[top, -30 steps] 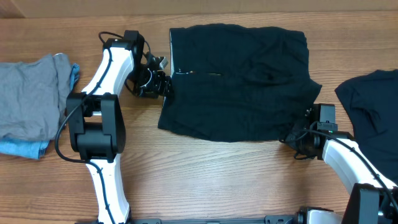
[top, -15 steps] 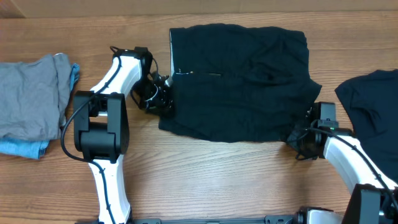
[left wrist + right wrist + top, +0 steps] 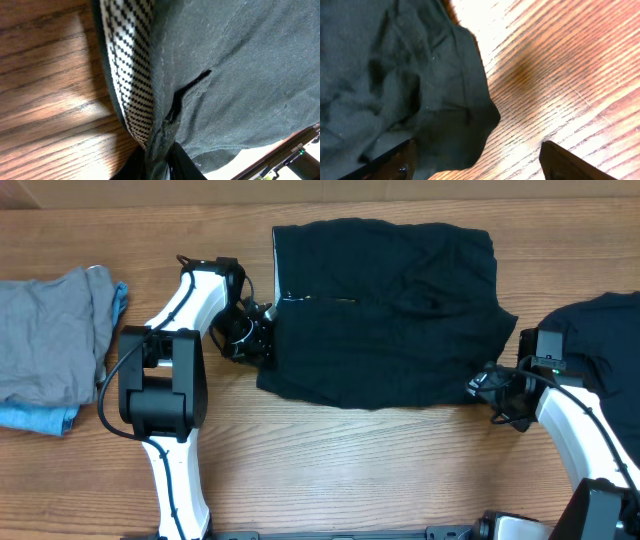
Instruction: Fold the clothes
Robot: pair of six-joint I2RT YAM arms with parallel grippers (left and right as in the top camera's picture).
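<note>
On wooden table (image 3: 330,470), black garment (image 3: 385,315) is laid spread at centre, L edge pinched.
L gripper (image 3: 160,159) is clamped on its hem, beside a checked strip; R gripper (image 3: 477,162) is spread wide at the lower R corner, nothing gripped. 2nd black garment (image 3: 600,350) is laid far R.

Bright, even overhead light on my desk (image 3: 350,470); wood glares pale in both wrist views (strongest at my right wrist), black cloth (image 3: 250,60) swallows detail, slightly soft.
</note>
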